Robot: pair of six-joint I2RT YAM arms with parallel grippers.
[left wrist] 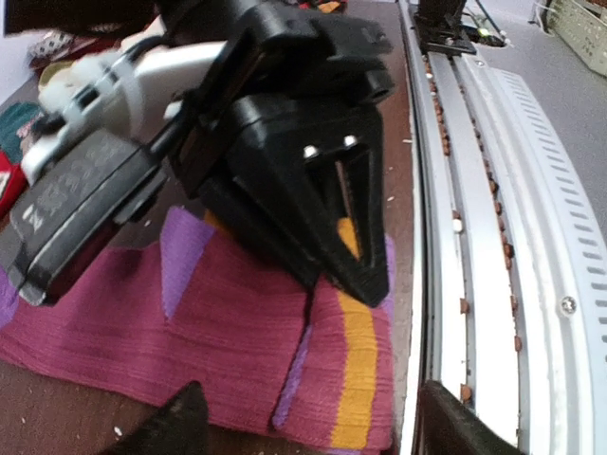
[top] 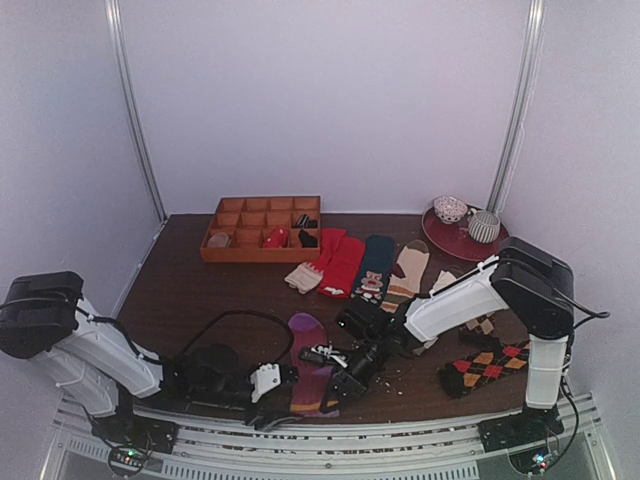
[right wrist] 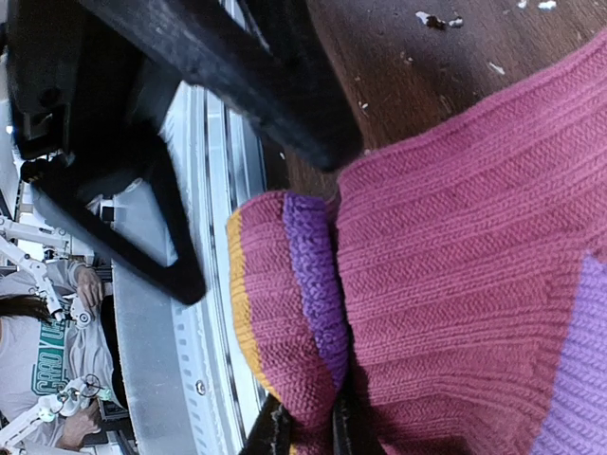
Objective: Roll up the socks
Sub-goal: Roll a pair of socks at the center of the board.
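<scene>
A magenta sock [top: 312, 368] with purple toe and orange and purple cuff stripes lies at the table's near edge. My right gripper [top: 342, 384] is shut on its cuff; in the right wrist view the fingers [right wrist: 275, 428] pinch the folded-over cuff [right wrist: 285, 303] from below. My left gripper [top: 288, 396] is open just left of the sock. In the left wrist view its fingertips [left wrist: 180, 425] stand wide apart over the sock's cuff end [left wrist: 285, 351], with nothing between them, and the right gripper's black body [left wrist: 303, 180] is close in front.
Red socks [top: 340, 262], a dark patterned sock [top: 373, 268], a beige sock [top: 408, 270] and argyle socks [top: 485, 366] lie further back and right. An orange divided tray [top: 262, 228] stands at the back. A red plate [top: 455, 240] with bowls is back right. Metal rails [left wrist: 493, 237] run along the near edge.
</scene>
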